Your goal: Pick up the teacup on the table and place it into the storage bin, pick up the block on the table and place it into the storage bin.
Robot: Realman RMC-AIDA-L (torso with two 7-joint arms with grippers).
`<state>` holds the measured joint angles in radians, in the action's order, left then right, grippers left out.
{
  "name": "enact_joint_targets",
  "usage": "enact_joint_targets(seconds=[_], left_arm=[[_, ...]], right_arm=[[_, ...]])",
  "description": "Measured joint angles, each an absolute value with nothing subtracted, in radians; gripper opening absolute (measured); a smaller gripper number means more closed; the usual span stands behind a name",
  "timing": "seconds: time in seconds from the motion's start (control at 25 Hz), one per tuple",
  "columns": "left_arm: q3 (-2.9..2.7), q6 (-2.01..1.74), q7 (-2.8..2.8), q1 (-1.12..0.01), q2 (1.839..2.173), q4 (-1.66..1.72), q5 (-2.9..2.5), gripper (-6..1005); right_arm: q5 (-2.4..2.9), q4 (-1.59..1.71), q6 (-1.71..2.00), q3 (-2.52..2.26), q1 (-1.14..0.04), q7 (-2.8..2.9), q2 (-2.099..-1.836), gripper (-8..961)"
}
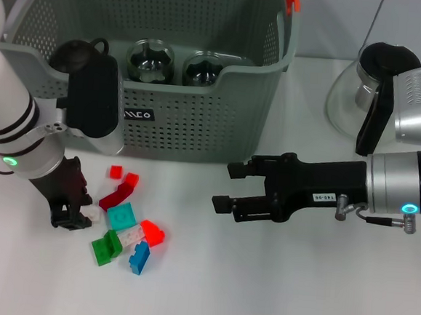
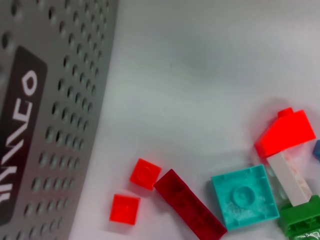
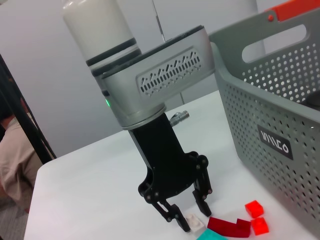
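The grey-green storage bin [image 1: 198, 127] stands at the back; two glass teacups [image 1: 151, 61] stand inside it. Several blocks lie before it: small red ones [image 1: 115, 171], a dark red one [image 1: 118, 194], a teal one [image 1: 122, 215], a green one [image 1: 106, 248] and a blue one [image 1: 139, 258]. My left gripper [image 1: 74, 220] is down at the table, left of the pile. The right wrist view shows the left gripper [image 3: 192, 216] open, with a small white block [image 3: 192, 220] between its fingertips. My right gripper [image 1: 226, 184] hovers open, right of the blocks.
A glass teapot [image 1: 346, 102] with a black lid stands at the back right. In the left wrist view the bin wall with its black label [image 2: 20, 125] is close beside the red blocks [image 2: 145, 173] and the teal block [image 2: 245, 195].
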<state>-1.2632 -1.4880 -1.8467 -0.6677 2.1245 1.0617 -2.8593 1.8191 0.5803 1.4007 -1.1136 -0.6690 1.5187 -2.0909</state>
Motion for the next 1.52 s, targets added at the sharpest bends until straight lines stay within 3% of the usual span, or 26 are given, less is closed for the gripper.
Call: enact_joint_targets(seconds=[0.04,0.72,0.92,1.28,1.52], left_arm=[[-1.263,-1.488,-1.847,-0.667,2.125,1.062,-2.859,372],[-1.269,-1.487,-1.860,-0.662,2.126,1.062,-2.859,334],[-1.273,-1.497,-1.867,-0.659,2.128,1.073,-2.859,185],[-1.104,-1.758,-1.891,-0.630,2.170,1.326,-2.754,214],[-0.895,-1.863,-2.042,-0.640,2.165,1.513,-2.390,233]], right_arm=[[1.819,0.581,1.401,-1.114,-0.668,1.519,-2.091,803],[1.819,0.582,1.401,-1.114,-0.668,1.518,-2.092,803],[1.819,0.583,1.403,-1.112,-0.667,1.517,-2.092,804],[1.819,0.583,1.405,-1.110,-0.665,1.517,-2.088,803],[1.819,0.583,1.416,-1.111,-0.661,1.519,-2.084,803]])
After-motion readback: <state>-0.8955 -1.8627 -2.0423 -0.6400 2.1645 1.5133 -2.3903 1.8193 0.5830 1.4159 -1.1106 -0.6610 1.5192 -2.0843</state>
